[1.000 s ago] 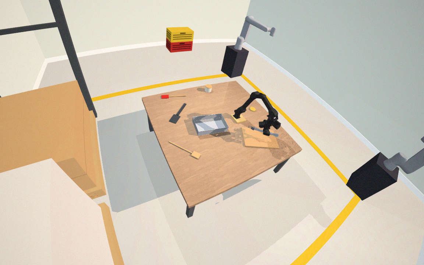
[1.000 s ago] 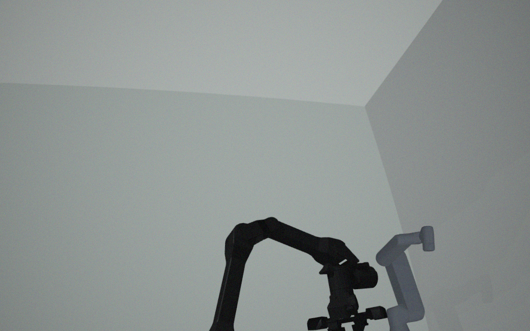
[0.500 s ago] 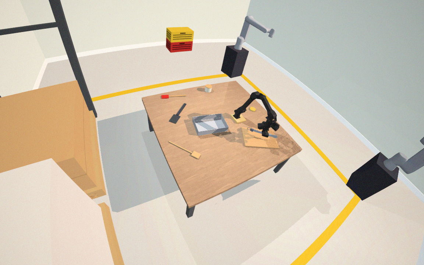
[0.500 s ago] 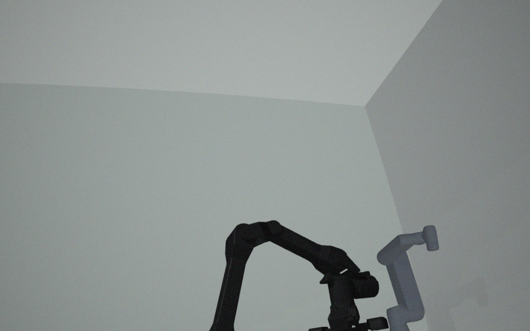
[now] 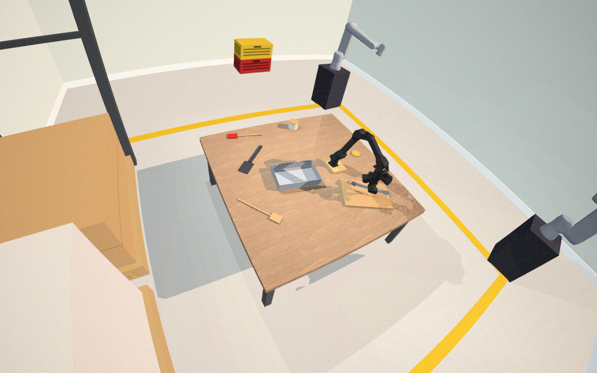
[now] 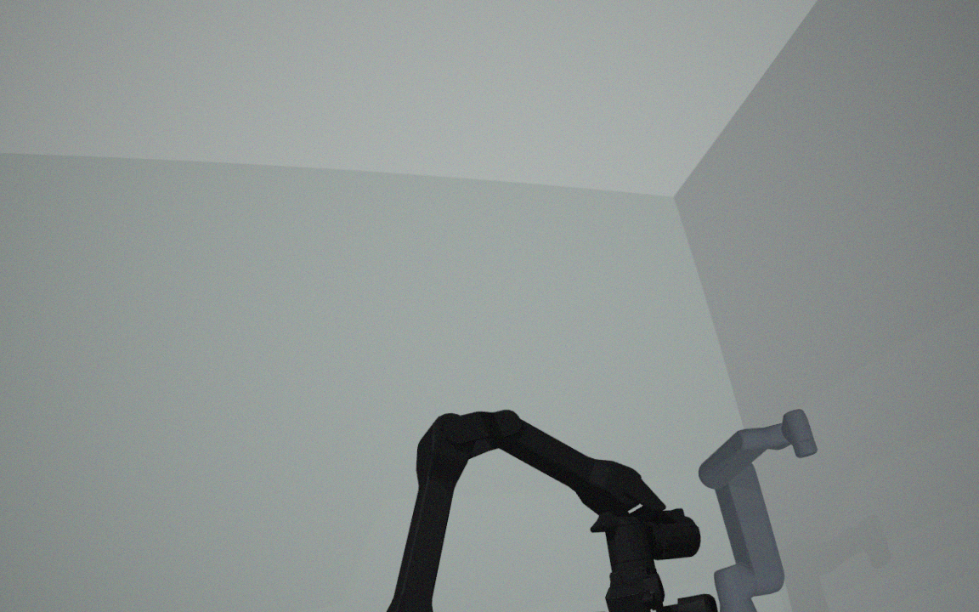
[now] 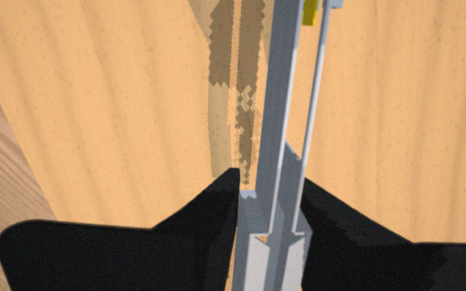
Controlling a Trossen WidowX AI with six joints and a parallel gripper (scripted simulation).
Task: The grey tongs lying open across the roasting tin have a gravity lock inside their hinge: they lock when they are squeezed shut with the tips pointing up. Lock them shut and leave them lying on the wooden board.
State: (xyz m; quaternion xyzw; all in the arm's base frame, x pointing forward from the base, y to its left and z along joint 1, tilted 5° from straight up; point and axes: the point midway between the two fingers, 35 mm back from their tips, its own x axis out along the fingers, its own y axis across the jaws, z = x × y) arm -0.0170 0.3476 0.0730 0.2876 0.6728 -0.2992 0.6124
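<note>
Wrist cam is showing the gripper [image 5: 372,184] [image 7: 261,179] pinching the grey tongs [image 5: 354,185] [image 7: 278,121], its fingers standing just a narrow gap apart. Up top, the tongs are hanging over the wooden board [image 5: 360,202] [image 7: 136,121], arms lying close together, and the roasting tin [image 5: 298,186] is sitting beside the board. Can't tell if the lock's engaging.

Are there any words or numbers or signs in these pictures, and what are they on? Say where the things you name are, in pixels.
There are none that I can read.
The yellow crate [image 5: 253,48] and red crate [image 5: 253,65] have dark marks, but they are too small to tell if they say anything.
</note>
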